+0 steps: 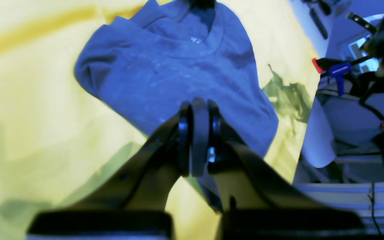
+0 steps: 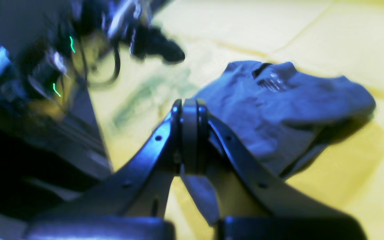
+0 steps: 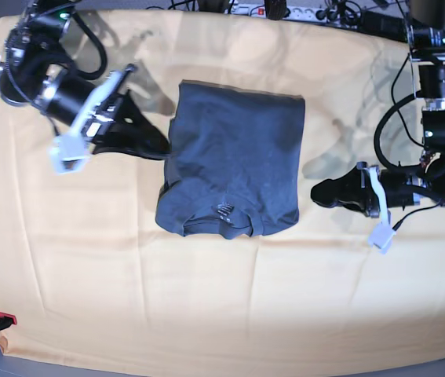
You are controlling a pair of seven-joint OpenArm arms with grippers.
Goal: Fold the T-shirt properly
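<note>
Watching the T-shirt (image 3: 234, 169) lie folded mid-frame on the yellow-clothed tabletop (image 3: 206, 306) | left pincer (image 3: 319, 192) closed, empty, frame right | right pincer (image 3: 159, 148) closed at the shirt's left edge

The T-shirt (image 3: 234, 161) is a plain dark slate grey; in the wrist views it reads bluer, and a small pale print (image 1: 196, 39) shows at its neck. The cloth (image 3: 206, 306) covering the tabletop is a plain yellow-orange, crossed by faint lighter creases. Both the left tool (image 3: 320, 192) and the right tool (image 3: 159, 146) are black, with white parts on the arms behind them.
</note>
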